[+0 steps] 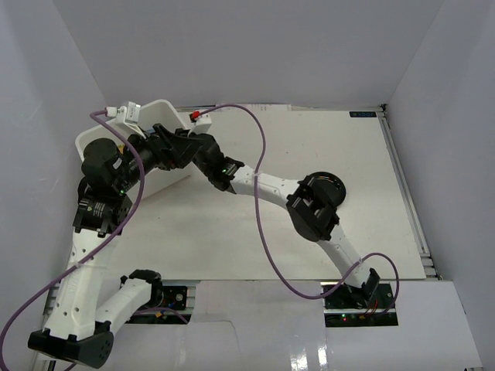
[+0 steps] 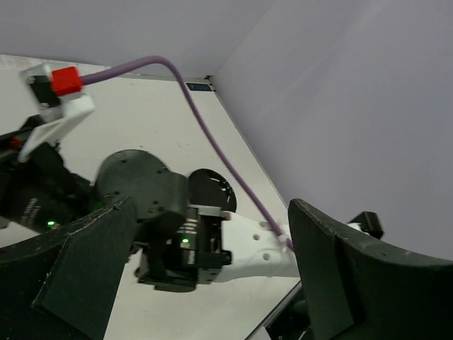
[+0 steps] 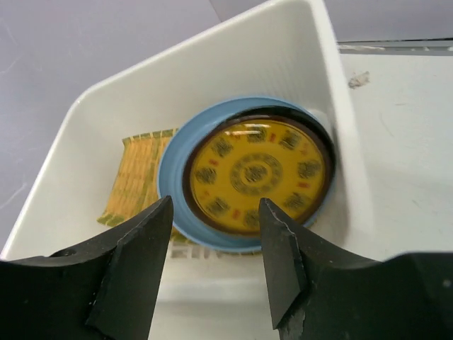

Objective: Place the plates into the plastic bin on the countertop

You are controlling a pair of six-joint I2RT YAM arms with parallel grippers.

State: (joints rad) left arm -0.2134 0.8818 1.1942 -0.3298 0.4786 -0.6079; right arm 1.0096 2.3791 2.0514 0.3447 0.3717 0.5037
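Right jaws (image 3: 214,205) apart and empty above the plastic bin (image 3: 333,106); left jaws (image 2: 212,205) spread wide, holding nothing.
Directly below the right jaws, a gold-patterned plate (image 3: 258,173) lies flat on the light blue plate (image 3: 173,177), with a woven straw-yellow plate (image 3: 131,177) beneath, all inside the bin at the worktop's (image 1: 348,154) far left. A glossy black plate (image 1: 334,183) lies outside it, well right of both jaws, by the right arm's elbow, so it is probably that arm's to fetch.
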